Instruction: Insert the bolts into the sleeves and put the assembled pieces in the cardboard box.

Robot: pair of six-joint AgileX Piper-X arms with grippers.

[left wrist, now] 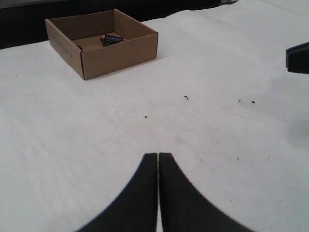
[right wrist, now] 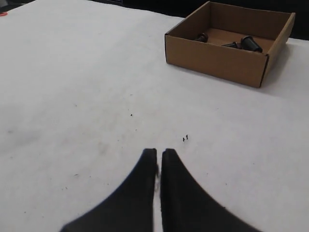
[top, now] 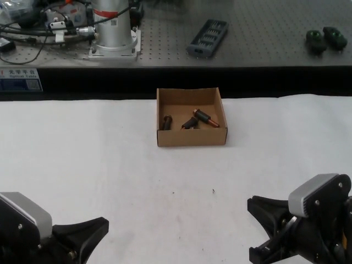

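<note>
We see the cardboard box (top: 191, 137) on the white sheet (top: 82, 165) that covers the worktop. It sits about midway between the left and right edges and close to the sheet's far edge. Three dark pieces (top: 190, 122) lie loose on the box floor, nearer its front wall than its back. One (top: 165, 122) is beside the left wall, and one sits about in the middle. The third (top: 204, 118) is on the right and ends in a copper-coloured tip that points at the right wall. From the wrist views we can make out dark shapes in the box, but not how each piece is put together.

The left arm (top: 25, 220) is at the near left corner of the worktop and the right arm (top: 316, 201) at the near right corner, both well apart from the box. The left gripper (left wrist: 158, 157) has its two black fingers pressed together with only a hairline between them, and nothing is held. The right gripper (right wrist: 159, 152) is the same, fingers drawn together and empty, over bare sheet.

A few small dark specks (top: 213, 191) dot the sheet between the grippers and the box.

Beyond the sheet's far edge we see a perforated metal table (top: 264, 49). It carries a silver column (top: 113, 27), a dark grey rack (top: 207, 37), two dark green things (top: 327, 39) and a tangle of cables (top: 33, 22).
</note>
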